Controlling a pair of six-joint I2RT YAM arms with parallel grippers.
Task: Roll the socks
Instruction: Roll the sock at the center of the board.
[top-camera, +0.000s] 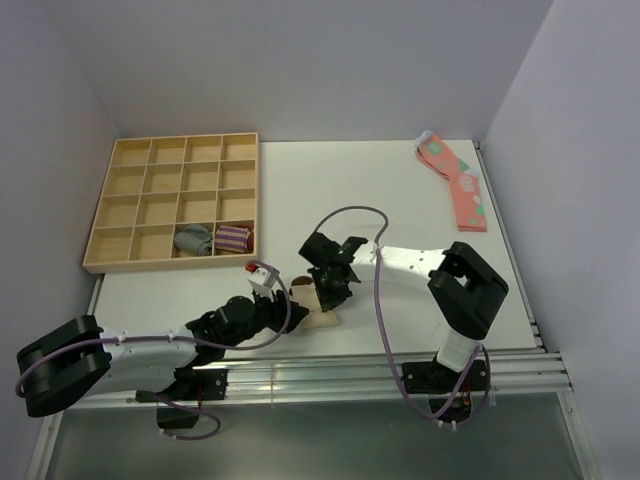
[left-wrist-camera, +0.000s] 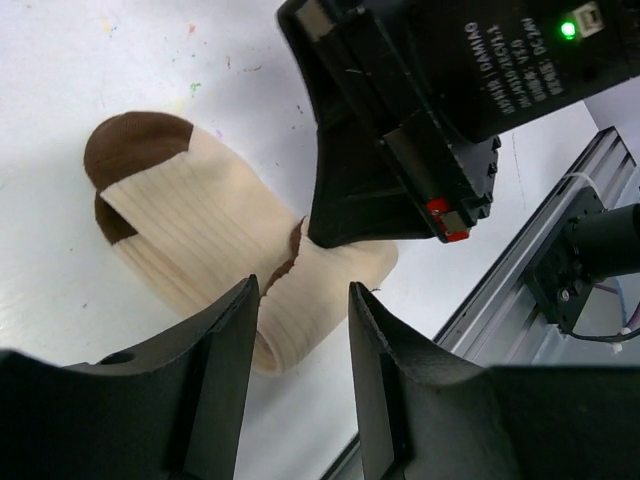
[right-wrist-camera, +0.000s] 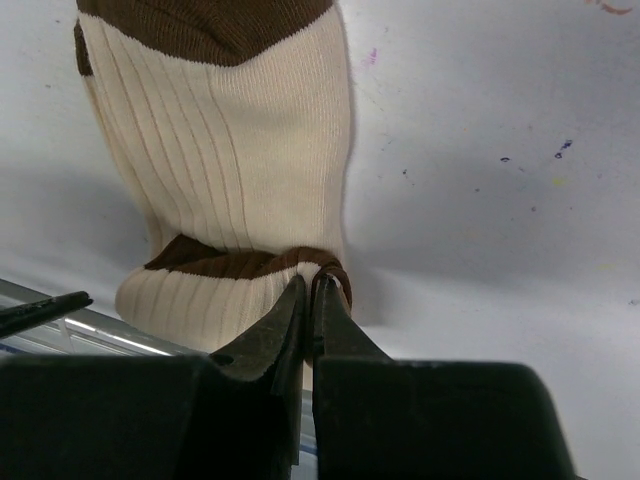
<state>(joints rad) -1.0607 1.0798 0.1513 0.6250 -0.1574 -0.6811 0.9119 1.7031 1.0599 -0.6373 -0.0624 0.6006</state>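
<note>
Wooden tray holds grey roll, striped roll, left pincer parted over beige socks, right pincer closed.

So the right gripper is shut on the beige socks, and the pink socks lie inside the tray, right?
Not quite: the pink socks lie on the table by its far right corner, outside the tray, as the top view shows. The right gripper is shut on the beige socks.

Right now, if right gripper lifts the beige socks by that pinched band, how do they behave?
Likely floppy: the beige socks are soft ribbed knit, folded flat. Lifted by the brown band pinched in the right gripper, the fold would probably open and dangle.
</note>
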